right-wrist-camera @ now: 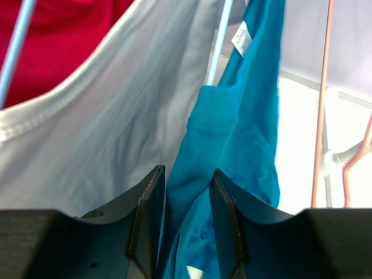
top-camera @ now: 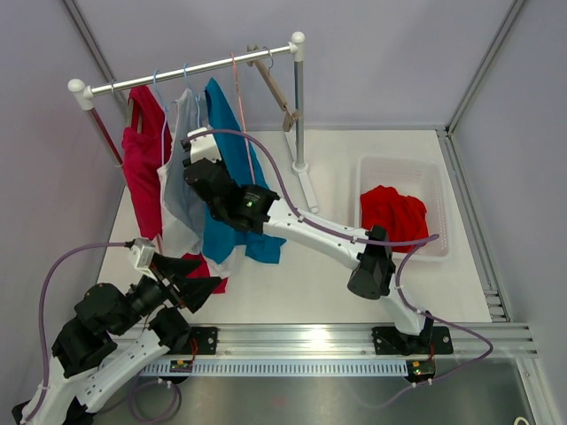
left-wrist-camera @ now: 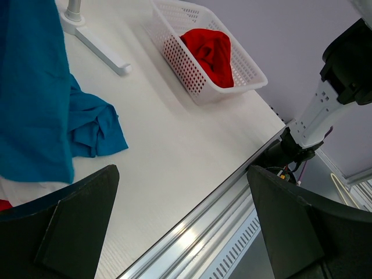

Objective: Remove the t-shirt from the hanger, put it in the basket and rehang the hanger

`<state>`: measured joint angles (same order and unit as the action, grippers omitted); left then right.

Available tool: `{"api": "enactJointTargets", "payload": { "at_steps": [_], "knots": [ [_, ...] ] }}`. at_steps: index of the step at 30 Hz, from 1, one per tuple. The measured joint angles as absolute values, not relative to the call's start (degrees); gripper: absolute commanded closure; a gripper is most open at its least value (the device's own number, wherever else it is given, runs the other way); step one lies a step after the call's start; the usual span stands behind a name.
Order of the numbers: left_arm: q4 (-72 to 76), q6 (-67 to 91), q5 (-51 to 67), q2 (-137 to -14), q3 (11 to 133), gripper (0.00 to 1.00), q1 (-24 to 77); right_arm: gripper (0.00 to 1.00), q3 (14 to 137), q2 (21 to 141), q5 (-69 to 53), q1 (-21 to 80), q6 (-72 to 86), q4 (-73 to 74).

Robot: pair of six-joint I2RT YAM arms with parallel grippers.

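Three garments hang on the rail (top-camera: 190, 69) over the far left corner of the bench (top-camera: 301, 283): a red top (top-camera: 142, 168), a grey shirt (top-camera: 182, 199) and the teal t-shirt (top-camera: 223, 119). The teal t-shirt is on its pale hanger (right-wrist-camera: 218, 43) with its hem spilling onto the bench, and beside it hang two bare hangers, one orange (top-camera: 237, 97) and one wooden (top-camera: 282, 97). The jaws of my right arm (top-camera: 310, 230) are closing on a fold of the teal t-shirt just below its collar, while the jaws of my left arm (top-camera: 115, 310) stand spread wide, holding nothing, near the near left corner. One basket (top-camera: 372, 168) by the right edge holds one red garment (top-camera: 394, 217).
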<state>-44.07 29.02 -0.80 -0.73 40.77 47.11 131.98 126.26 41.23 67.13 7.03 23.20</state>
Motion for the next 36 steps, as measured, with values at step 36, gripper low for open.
{"api": "enactJointTargets", "payload": {
  "at_steps": [36],
  "knots": [
    [-39.51,33.36,-15.03,-6.26,46.09,0.09,47.11,1.00,95.79,103.07,44.34,69.80,-0.32,-3.49]
  ]
}}
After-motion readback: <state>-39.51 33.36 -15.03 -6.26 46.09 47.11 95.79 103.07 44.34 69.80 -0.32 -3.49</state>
